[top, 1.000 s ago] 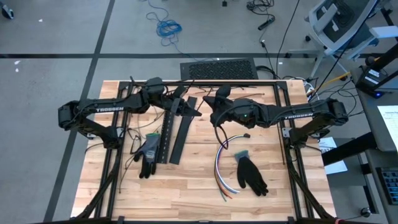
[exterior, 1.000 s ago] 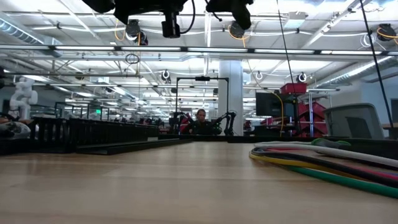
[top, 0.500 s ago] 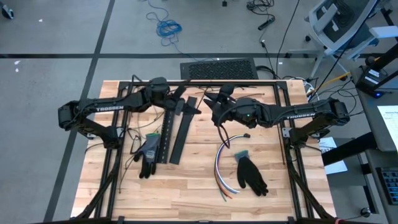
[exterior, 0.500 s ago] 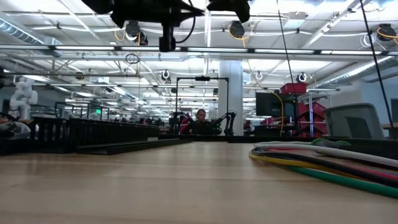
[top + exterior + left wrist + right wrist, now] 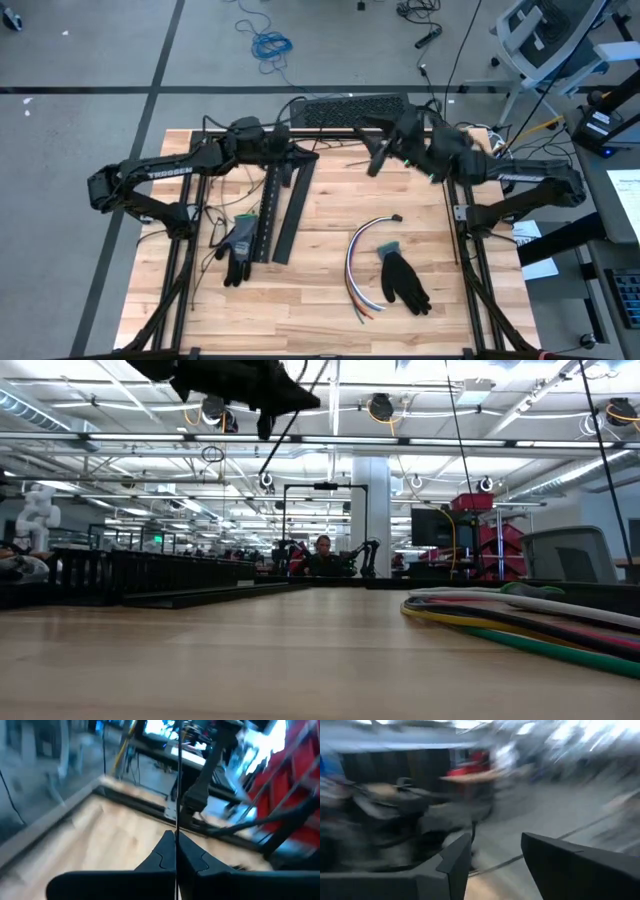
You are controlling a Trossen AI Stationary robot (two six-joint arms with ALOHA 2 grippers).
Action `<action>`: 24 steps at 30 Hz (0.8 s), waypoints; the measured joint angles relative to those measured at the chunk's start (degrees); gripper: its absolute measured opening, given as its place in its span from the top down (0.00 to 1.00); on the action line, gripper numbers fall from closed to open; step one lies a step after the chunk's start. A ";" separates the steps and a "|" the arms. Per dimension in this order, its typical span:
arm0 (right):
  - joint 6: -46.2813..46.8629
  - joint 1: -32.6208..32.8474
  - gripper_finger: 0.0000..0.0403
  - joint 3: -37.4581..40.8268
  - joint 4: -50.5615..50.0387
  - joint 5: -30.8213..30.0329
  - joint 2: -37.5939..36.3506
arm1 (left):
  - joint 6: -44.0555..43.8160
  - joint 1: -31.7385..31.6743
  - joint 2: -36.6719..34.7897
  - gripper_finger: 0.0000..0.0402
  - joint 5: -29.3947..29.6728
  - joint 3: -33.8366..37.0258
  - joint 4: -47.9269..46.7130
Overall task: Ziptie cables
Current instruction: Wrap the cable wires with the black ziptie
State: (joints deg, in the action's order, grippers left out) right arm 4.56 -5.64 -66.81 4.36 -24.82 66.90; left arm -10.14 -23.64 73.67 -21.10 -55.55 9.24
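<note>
**Both arms up at the far edge, cables lying loose on the wood**

Grey concrete floor runs all round, crossed by dark seams, with a coiled blue cord (image 5: pixel 270 44) lying out beyond the bench. Behind it, from table height, I get a long hall of white ceiling beams and strip lights, and a person (image 5: pixel 322 553) seated far off.

On to the table (image 5: pixel 320 300): pale butcher-block wood, plank grain plain to see, framed by black metal rails. A perforated black panel (image 5: pixel 350 110) sits at its far edge.

Left of centre lie two long black strips, one slotted and one plain, rigid and flat, side by side. A grey glove (image 5: pixel 238 248) sits limp beside them; a black glove (image 5: pixel 404 280) lies right of centre.

Just left of that black glove are the cables (image 5: pixel 358 268), a thin bundle curved in an arc, white, grey, orange, blue and green, untouched by either arm.

Left gripper (image 5: pixel 300 158) hangs over the strips' far ends, fingers clenched on a thin black strand (image 5: pixel 176 780). Right gripper (image 5: pixel 377 160) is up near the far edge, jaws parted, holding nothing I can see.
</note>
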 joint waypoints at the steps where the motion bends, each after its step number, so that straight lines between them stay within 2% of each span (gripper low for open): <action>1: 5.95 -1.92 0.58 0.00 -1.99 6.05 -0.70 | 4.39 0.59 -0.69 1.00 1.29 0.00 0.11; 4: 17.78 -5.82 0.58 0.00 -4.28 22.63 -0.35 | 15.67 2.56 -2.33 1.00 3.72 0.00 -0.25; 6: 20.38 -6.61 0.58 0.00 -4.02 27.61 1.36 | 19.57 3.86 -3.14 1.00 4.11 0.00 -0.47; 9: 20.61 -5.79 0.58 0.02 -1.86 27.85 5.29 | 18.97 5.39 -3.59 1.00 4.09 0.00 -0.53; 15: 18.72 -3.93 0.58 0.04 11.40 28.22 12.41 | 10.34 7.65 -3.73 1.00 3.80 0.00 2.30; 18: 18.33 -3.66 0.58 0.07 15.34 28.24 13.15 | 9.15 8.40 -4.50 1.00 3.69 0.35 1.12; 24: 17.43 -3.62 0.58 0.07 16.06 28.50 13.87 | 8.88 8.76 -5.71 1.00 6.66 4.27 3.41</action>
State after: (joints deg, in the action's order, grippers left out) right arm 21.99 -9.26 -66.74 20.42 3.68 80.77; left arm -1.26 -14.88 67.96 -14.44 -51.28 12.66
